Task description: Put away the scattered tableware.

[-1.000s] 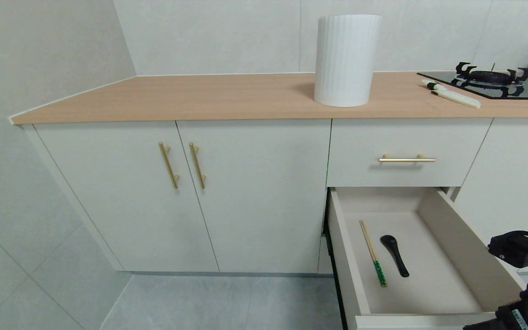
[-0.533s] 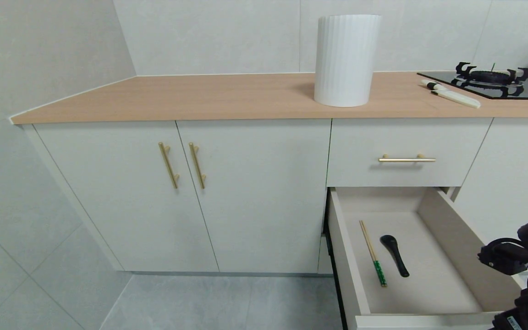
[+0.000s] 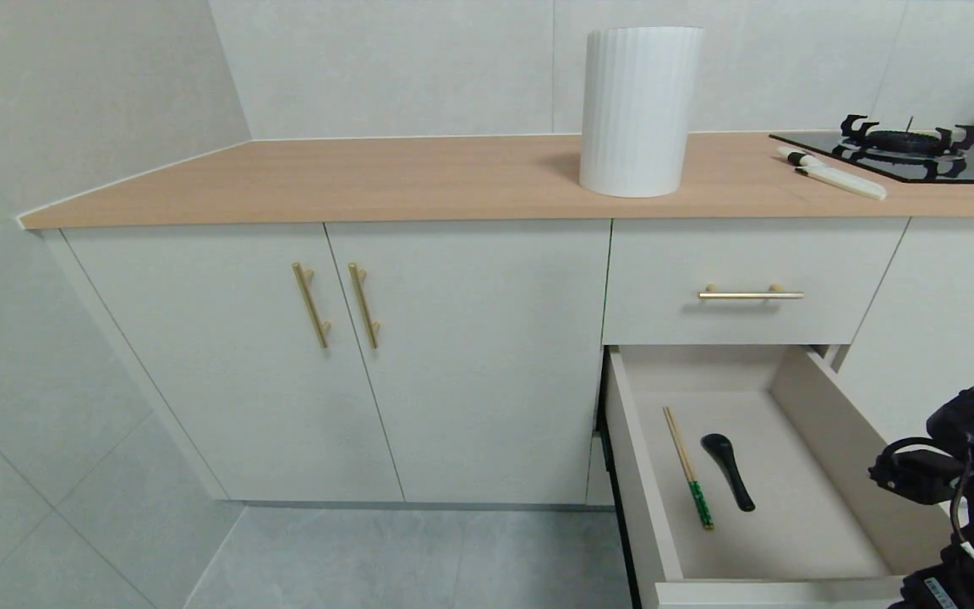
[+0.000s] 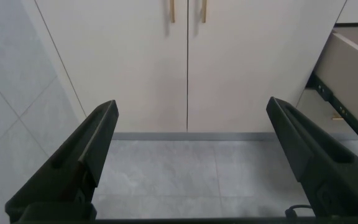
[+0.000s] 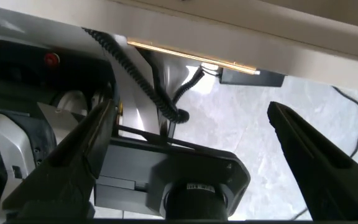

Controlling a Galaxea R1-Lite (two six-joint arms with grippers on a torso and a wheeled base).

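The lower drawer (image 3: 632, 448) stands pulled out. On its floor lie a pair of wooden chopsticks with green ends (image 3: 688, 468) and, beside them, a black spoon (image 3: 729, 470). A white utensil with a black band (image 3: 834, 173) rests on the wooden counter (image 3: 369, 178) next to the stove. My right arm (image 3: 973, 440) hangs just outside the drawer's right wall. My right gripper (image 5: 191, 109) is open and holds nothing, facing a gold handle (image 5: 191, 57) on a pale panel. My left gripper (image 4: 191, 109) is open and holds nothing, low over the floor before the cabinet doors (image 4: 187, 56).
A tall white ribbed cylinder (image 3: 639, 110) stands on the counter above the drawers. A black gas stove (image 3: 910, 148) sits at the far right. The upper drawer (image 3: 749, 279) is closed. Grey floor tiles (image 3: 369, 558) lie in front of the double-door cabinet.
My right arm has risen and shifted a little leftward toward the drawer's right wall. The chopsticks, spoon and drawer have stayed put.
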